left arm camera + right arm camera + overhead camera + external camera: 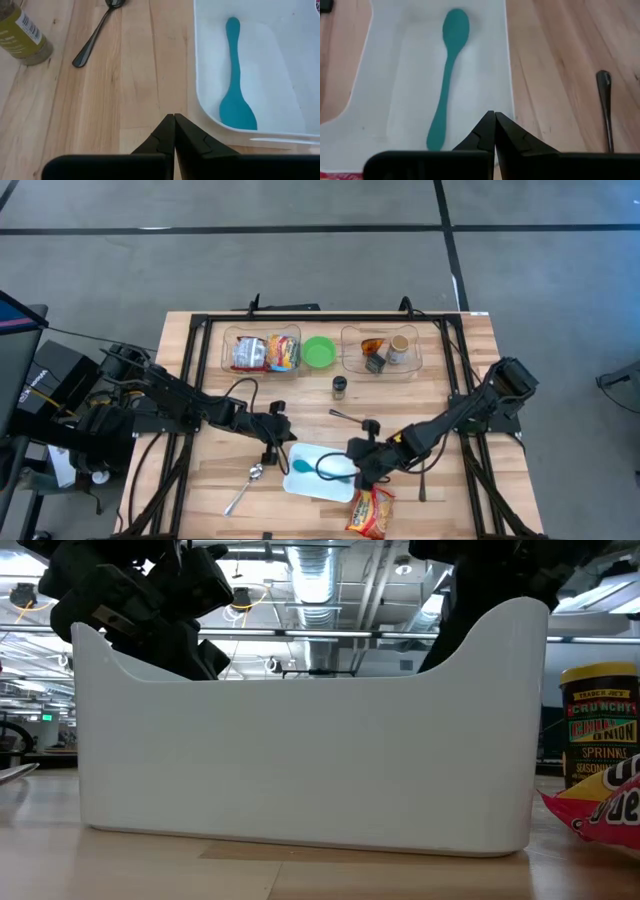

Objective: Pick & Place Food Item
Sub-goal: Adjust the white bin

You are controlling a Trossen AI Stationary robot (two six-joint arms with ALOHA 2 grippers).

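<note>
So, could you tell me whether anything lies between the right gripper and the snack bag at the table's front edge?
Only the white tray's raised right end does. The right gripper, shut and empty, sits over the white tray's right edge; the snack bag lies just beyond that edge toward the front. The teal spoon lies inside the tray, off that path.

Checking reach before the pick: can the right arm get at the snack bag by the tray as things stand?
Probably yes. The right gripper, shut and empty, hangs over the tray edge, and the snack bag lies right beside it on bare table, uncovered. It must open first.
</note>
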